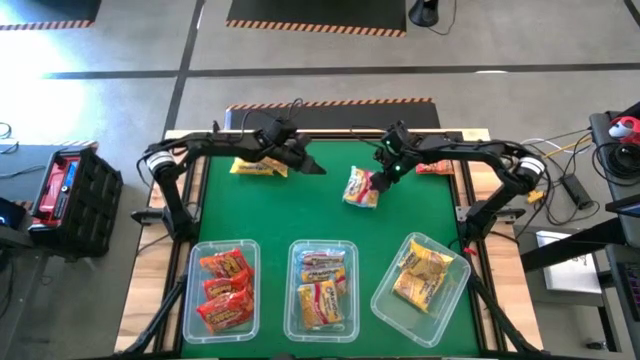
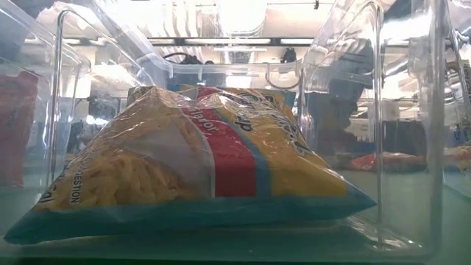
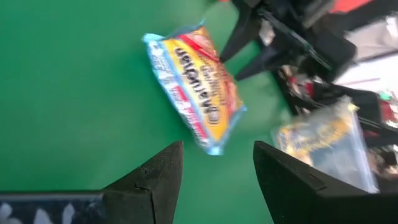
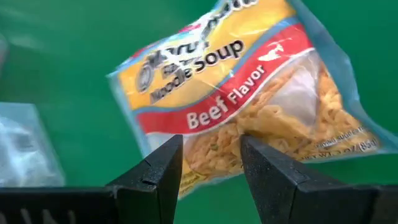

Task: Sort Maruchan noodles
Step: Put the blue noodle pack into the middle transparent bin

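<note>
Noodles: a beef packet point(image 1: 361, 188) hangs tilted over the table point(image 1: 330, 215) beyond the middle tub point(image 1: 322, 286), pinched at one edge by the right end effector point(image 1: 384, 177), a hold that could slip; the left end effector point(image 1: 308, 160), jaws parted, holds nothing.
</note>
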You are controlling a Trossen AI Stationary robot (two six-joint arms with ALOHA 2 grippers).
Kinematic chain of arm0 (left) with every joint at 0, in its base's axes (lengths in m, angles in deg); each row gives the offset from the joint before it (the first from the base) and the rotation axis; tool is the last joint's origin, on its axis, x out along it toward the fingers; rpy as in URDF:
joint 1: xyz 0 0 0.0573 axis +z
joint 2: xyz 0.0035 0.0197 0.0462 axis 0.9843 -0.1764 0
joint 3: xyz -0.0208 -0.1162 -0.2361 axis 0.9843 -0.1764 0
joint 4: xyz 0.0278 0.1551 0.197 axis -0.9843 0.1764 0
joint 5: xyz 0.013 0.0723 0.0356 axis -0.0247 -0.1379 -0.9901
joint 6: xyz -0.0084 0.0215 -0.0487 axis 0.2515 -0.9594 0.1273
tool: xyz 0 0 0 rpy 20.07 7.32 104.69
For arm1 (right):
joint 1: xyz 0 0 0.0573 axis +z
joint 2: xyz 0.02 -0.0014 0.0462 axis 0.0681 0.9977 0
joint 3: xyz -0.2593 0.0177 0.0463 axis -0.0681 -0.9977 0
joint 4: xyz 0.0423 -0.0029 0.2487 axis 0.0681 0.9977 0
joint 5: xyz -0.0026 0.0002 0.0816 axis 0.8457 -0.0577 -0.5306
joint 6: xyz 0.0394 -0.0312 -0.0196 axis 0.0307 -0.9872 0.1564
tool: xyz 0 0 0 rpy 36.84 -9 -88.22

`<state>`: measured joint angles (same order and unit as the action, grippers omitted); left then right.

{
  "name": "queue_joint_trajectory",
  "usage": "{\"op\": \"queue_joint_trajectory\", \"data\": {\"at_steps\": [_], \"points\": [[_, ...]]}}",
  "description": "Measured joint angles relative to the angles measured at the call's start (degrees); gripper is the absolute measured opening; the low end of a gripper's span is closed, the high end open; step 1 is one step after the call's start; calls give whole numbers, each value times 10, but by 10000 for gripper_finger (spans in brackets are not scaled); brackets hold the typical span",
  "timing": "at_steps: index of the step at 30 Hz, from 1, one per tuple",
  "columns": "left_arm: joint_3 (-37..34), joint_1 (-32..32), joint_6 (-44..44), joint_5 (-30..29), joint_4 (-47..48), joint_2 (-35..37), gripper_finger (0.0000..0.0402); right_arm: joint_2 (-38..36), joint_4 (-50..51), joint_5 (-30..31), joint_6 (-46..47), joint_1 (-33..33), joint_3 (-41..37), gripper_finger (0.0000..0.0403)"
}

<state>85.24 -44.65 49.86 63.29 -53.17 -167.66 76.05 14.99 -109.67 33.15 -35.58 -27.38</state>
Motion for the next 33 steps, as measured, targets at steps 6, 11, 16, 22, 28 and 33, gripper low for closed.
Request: {"op": "queue_joint_trajectory", "data": {"at_steps": [6,11,16,22,28,33], "points": [[-1,-17,27,-57,1,0,178,29,-5,24,-20,0,1,153],[-1,-28,62,-81,-8,0,178,49,-15,18,-34,1,1,153],[-1,-42,81,-116,-9,0,178,66,-28,6,-49,1,1,153],[-1,-58,121,-175,-11,0,178,83,-41,3,-75,1,0,153],[-1,-68,163,-208,-16,0,178,84,-157,-53,-49,2,-2,153],[-1,-75,184,-230,-18,0,178,84,-207,-47,-29,1,1,153]]}}
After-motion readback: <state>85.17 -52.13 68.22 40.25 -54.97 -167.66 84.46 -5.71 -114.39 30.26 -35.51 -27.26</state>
